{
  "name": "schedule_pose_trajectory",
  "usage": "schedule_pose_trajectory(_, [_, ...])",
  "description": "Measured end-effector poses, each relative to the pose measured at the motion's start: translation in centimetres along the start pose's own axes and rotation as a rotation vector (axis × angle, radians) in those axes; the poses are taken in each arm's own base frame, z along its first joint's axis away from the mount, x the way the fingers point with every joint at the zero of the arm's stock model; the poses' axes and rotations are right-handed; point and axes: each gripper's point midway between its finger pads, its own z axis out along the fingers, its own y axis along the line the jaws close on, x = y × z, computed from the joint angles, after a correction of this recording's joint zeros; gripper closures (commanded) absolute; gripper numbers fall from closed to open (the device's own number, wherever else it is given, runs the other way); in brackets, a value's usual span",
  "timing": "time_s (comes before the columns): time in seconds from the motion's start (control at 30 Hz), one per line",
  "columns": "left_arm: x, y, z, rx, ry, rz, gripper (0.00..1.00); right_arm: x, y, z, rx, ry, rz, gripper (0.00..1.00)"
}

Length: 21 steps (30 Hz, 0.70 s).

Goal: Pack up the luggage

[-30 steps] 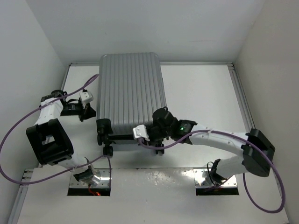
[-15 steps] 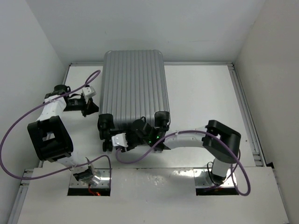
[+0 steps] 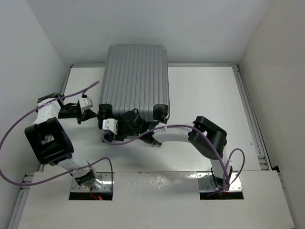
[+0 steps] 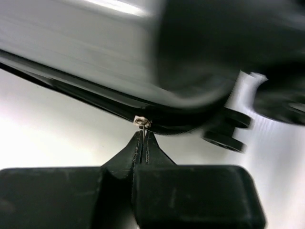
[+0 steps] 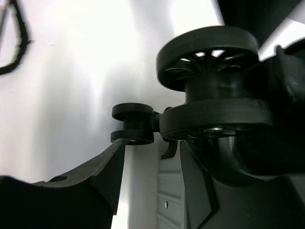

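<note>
- The left arm (image 3: 47, 138), white and black with a purple cable, reaches from its base toward the left side of the case.
- The left end effector (image 3: 90, 110) is just beside the near left corner of the case. In the left wrist view its two black fingers (image 4: 138, 148) are clenched together, with no gap between them.
- Between these tips sits a small metal zipper pull (image 4: 142, 122). It hangs from the black trim line of the case, so the left end effector is grasping it.
- The large silver-grey hard-shell suitcase with a ribbed shell (image 3: 137, 78) lies on the white desk (image 3: 205, 95), left of the middle. The ribbed side is up, the wheel end is toward the arms, and the far end reaches the back wall in the top view. The shell looks shut from above.
- In the left wrist view the grey shell (image 4: 81, 43) is blurred.
- The right end effector (image 3: 125, 125) is at the near end of the case, among the wheels. In the right wrist view its fingers (image 5: 90, 176) stand apart, released.
- A big black spoked wheel (image 5: 208, 50) is above the right finger, and a small black wheel (image 5: 133, 125) is above the left one. I cannot tell if a finger touches them.
- The right arm (image 3: 209, 138) bends far to the left across the desk.
</note>
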Motion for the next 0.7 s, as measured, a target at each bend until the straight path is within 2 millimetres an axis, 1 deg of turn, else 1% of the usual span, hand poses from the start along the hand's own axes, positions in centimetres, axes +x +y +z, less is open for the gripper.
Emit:
schedule_pose_trajectory(0.1, [0.0, -0.9, -0.5, -0.001, 0.005, 0.038, 1.00, 0.4, -1.5, 0.0, 0.028, 0.002, 0.027, 0.46])
schedule_pose_trajectory(0.17, [-0.2, -1.1, -0.8, -0.012, 0.018, 0.110, 1.00, 0.3, -2.2, -0.1, 0.041, 0.000, 0.044, 0.43])
schedule_pose_trajectory(0.23, [-0.4, -1.1, -1.0, -0.033, 0.034, 0.196, 1.00, 0.2, -2.4, 0.0, 0.039, 0.002, 0.072, 0.42])
schedule_pose_trajectory(0.43, [-0.9, -2.8, -1.4, -0.068, 0.084, 0.366, 1.00, -1.3, -3.5, 2.0, 0.033, 0.010, 0.166, 0.38])
schedule_pose_trajectory(0.47, [-1.0, -2.8, -1.4, -0.083, 0.079, 0.384, 1.00, -1.7, -3.7, 2.4, 0.032, 0.007, 0.185, 0.36])
schedule_pose_trajectory(0.57, [-1.0, -2.4, -1.5, -0.119, 0.058, 0.395, 1.00, -2.4, -4.3, 3.4, 0.026, 0.009, 0.258, 0.30])
schedule_pose_trajectory(0.6, [-1.0, -2.7, -1.2, -0.118, 0.049, 0.386, 1.00, -2.8, -4.7, 4.0, 0.034, 0.002, 0.271, 0.29])
schedule_pose_trajectory(0.7, [-0.4, -2.5, -1.3, -0.156, 0.022, 0.370, 1.00, -2.8, -4.8, 4.6, 0.035, 0.014, 0.288, 0.26])
